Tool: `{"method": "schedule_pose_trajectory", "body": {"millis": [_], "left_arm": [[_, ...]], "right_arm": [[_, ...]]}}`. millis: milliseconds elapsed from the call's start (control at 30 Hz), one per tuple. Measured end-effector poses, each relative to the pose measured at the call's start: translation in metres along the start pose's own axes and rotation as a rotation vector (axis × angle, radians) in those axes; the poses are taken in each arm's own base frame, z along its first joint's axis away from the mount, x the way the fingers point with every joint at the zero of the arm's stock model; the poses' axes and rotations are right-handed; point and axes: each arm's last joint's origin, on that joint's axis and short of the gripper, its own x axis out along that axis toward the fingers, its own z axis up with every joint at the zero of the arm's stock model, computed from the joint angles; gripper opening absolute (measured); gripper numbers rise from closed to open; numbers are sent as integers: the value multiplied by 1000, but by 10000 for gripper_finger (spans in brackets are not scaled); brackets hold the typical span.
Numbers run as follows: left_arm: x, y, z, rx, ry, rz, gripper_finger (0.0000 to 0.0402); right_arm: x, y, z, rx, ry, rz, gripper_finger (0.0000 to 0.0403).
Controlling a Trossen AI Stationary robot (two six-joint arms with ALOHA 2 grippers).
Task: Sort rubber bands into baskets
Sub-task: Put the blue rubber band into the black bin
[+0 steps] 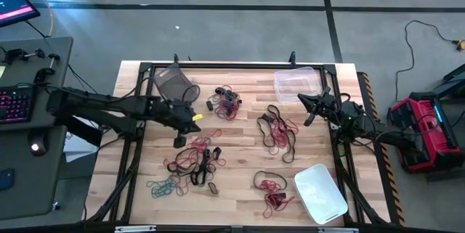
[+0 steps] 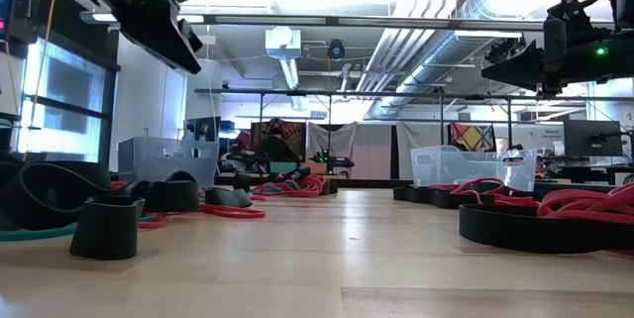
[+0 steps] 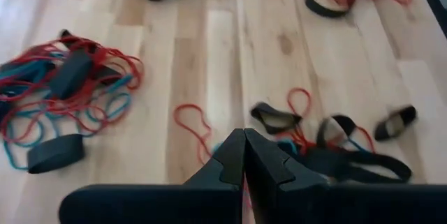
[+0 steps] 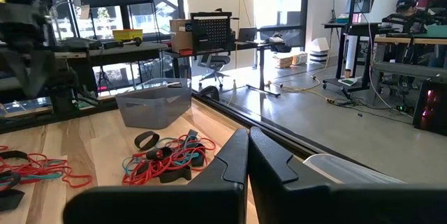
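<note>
Rubber bands lie in loose piles on the wooden table: red, teal and black ones near the middle, a teal bunch, a pile at the back, dark and red ones on the right, and red ones near the front. The grey-tinted basket stands at the back left, the clear basket at the back right, and the whitish basket at the front right. My left gripper is shut and empty, raised over the middle pile. My right gripper is shut and empty, raised beside the clear basket.
A black frame runs along the table's edges. Several red bands and several black bands lie below my left gripper. Bare wood shows between the piles. Desks and monitors stand in the room beyond the table.
</note>
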Motion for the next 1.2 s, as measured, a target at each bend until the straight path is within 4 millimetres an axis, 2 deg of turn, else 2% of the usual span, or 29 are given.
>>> {"method": "schedule_pose_trajectory", "body": {"millis": [133, 300, 567, 667, 933, 1200], "left_arm": [[4, -12, 1, 16, 56, -53, 0], [17, -25, -8, 16, 175, -82, 7], [41, -38, -20, -43, 327, -104, 55], [39, -52, -24, -71, 372, -180, 65], [23, -110, -45, -55, 478, -310, 56], [8, -146, -65, -261, 533, -230, 56]], "right_arm": [[0, 0, 0, 0, 0, 0, 0], [0, 0, 0, 0, 0, 0, 0], [0, 0, 0, 0, 0, 0, 0], [0, 0, 0, 0, 0, 0, 0], [0, 0, 0, 0, 0, 0, 0], [0, 0, 0, 0, 0, 0, 0]]}}
